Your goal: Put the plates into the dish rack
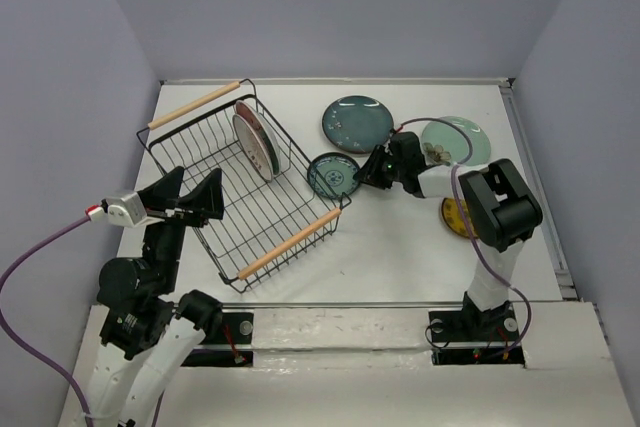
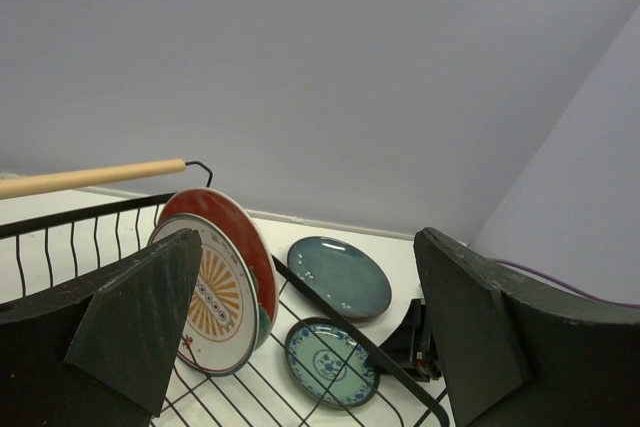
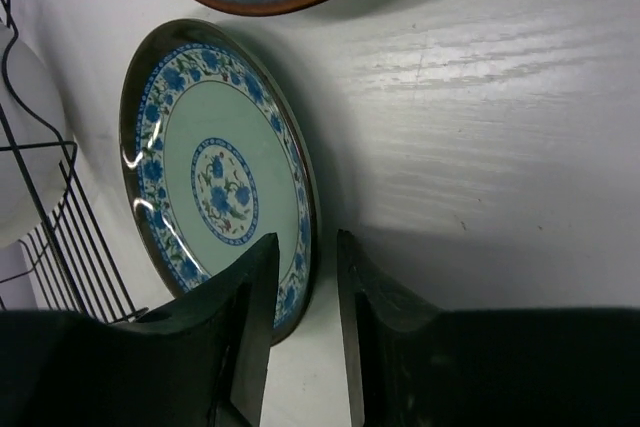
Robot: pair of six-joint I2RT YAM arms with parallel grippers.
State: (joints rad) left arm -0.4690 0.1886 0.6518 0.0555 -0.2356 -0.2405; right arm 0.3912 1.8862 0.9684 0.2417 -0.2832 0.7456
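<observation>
At the lower left of the top view, the left arm [image 1: 148,282] rises from its base and holds the left claw [image 1: 190,194] over the left rim of the dish rack [image 1: 250,222]. Its fingers are spread wide and grip nothing. The rack sits askew on the desk [image 1: 400,257]. The red plate [image 1: 247,119] and the cream-orange plate [image 1: 260,147] stand on edge in its far end. At the right, the right arm [image 1: 500,207] bends at the elbow and reaches left, partly covering the pale mint plate [image 1: 462,137] and the small yellow plate [image 1: 455,217]. The right claw [image 1: 370,173] is at the right edge of the small patterned plate [image 1: 330,175], which lies just beside the rack's right corner. The dark teal plate [image 1: 357,123] lies near, toward the top. Bare desk shows below the claw.

In the left wrist view, the two wide-set fingers [image 2: 130,327] frame the standing plates. A wooden handle [image 2: 90,179] crosses the upper left, and open wire runs along the bottom.

In the right wrist view, the fingers [image 3: 245,327] stand close with a narrow slit between them. The patterned plate's rim runs into that slit. I cannot tell whether they pinch it. Rack wire crowds the left edge, and bare desk fills the right.
</observation>
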